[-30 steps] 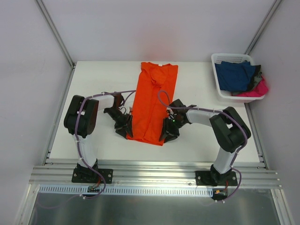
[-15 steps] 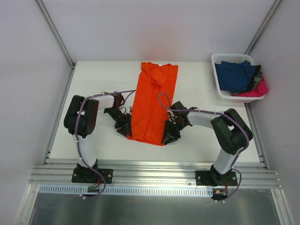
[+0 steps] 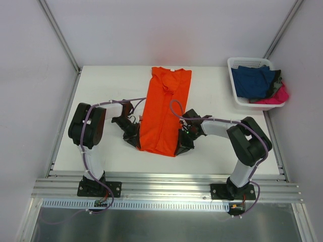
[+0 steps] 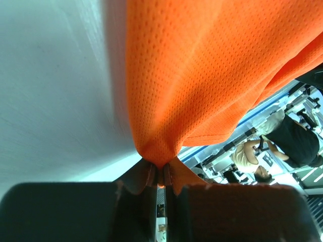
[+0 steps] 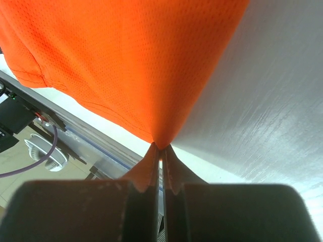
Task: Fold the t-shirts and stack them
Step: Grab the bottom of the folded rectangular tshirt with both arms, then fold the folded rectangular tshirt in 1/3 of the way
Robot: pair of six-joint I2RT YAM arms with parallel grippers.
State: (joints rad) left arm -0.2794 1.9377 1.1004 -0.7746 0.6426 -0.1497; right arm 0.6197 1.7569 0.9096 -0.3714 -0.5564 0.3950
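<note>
A white, matte, rectangular table top [image 3: 101, 91] carried everything, edged by grey aluminium rails [image 3: 63, 121] at its left, right and near sides. A bright orange short-sleeved cloth t-shirt [image 3: 164, 111] lay on it near the middle, folded lengthwise into a long narrow strip. Its collar end lay close to the far edge and its hem towards the near side. The strip ran slightly aslant, and both near corners were drawn into small points just above the surface. A white slotted plastic basket [image 3: 233, 85] stood in the far right corner, well apart from the shirt.
</note>
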